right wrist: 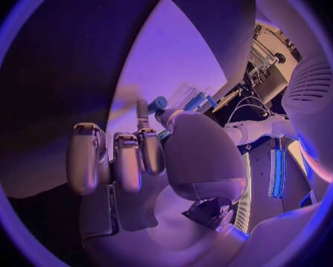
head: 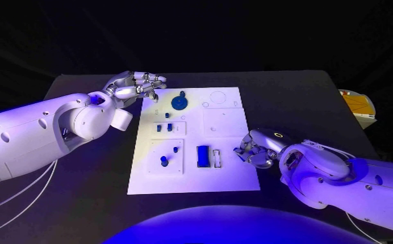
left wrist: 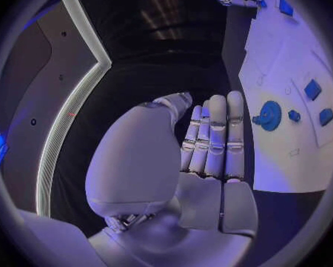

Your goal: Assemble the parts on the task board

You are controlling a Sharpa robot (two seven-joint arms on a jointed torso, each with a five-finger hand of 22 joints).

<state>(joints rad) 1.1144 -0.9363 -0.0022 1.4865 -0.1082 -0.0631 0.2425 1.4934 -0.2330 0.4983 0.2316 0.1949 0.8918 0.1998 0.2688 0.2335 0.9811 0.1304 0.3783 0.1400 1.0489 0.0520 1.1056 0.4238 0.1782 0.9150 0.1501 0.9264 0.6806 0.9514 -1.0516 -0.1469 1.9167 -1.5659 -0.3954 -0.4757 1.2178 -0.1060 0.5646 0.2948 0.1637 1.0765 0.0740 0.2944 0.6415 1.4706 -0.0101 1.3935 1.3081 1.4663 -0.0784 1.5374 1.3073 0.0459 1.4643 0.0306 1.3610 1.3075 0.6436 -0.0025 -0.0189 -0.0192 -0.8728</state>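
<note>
Lay flat and white, task board [head: 229, 181], round blue disc [head: 179, 102] near left hand [head: 137, 88], straight-fingered, empty; right hand [head: 260, 148] curled, grasp unclear.

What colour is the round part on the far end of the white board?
Blue; the round part shows best in the left wrist view, on the board.

Left robot hand [head: 137, 87] flat, empty — right robot hand [head: 257, 148] curled.

The surface [head: 311, 93] is black and matte, with a straight far edge. Beyond it the room is dark. An orange and white object [head: 359, 106] lies at the right edge of the surface. Blue-violet light falls across the scene.
</note>
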